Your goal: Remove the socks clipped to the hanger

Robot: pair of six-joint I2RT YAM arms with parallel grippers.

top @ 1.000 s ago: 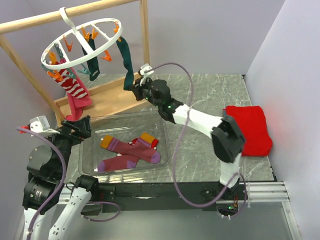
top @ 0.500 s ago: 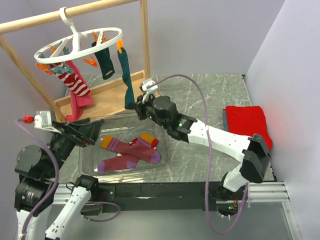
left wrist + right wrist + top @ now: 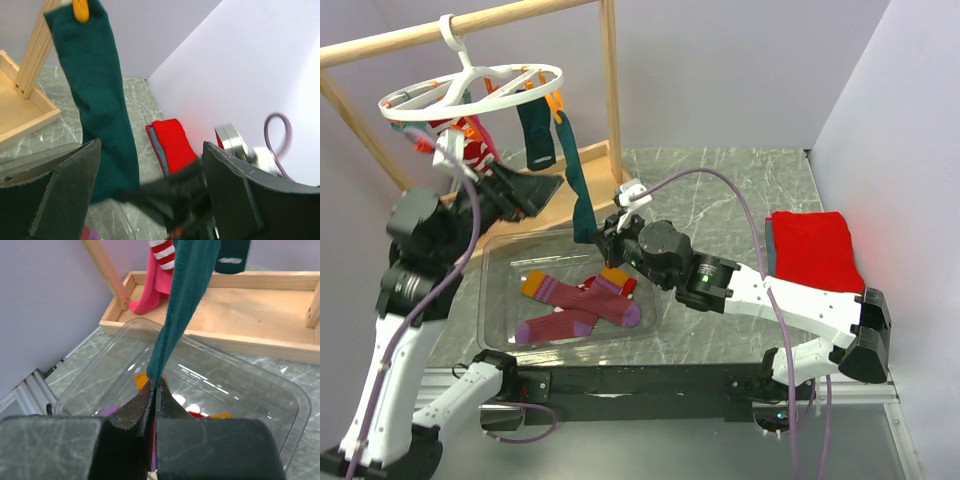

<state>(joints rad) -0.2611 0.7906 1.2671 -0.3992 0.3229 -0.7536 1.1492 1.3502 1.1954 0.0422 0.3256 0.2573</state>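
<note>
Our left gripper (image 3: 535, 188) has climbed from the bin (image 3: 570, 347) to just under the hanger (image 3: 510, 75), fingers spread, teal sock (image 3: 575, 170) just ahead. Our right gripper (image 3: 610, 238) has pulled higher, pinching that sock's toe; purple socks (image 3: 580, 305) lie beneath. Our left arm partly hides the striped sock (image 3: 470, 148).

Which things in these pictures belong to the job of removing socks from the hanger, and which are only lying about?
Job: hanger; long teal sock, pinched by the right gripper; short teal sock, clipped; purple socks in the clear tub; open left gripper.
Lying about: red cloth; wooden frame, which only carries the hanger.
</note>
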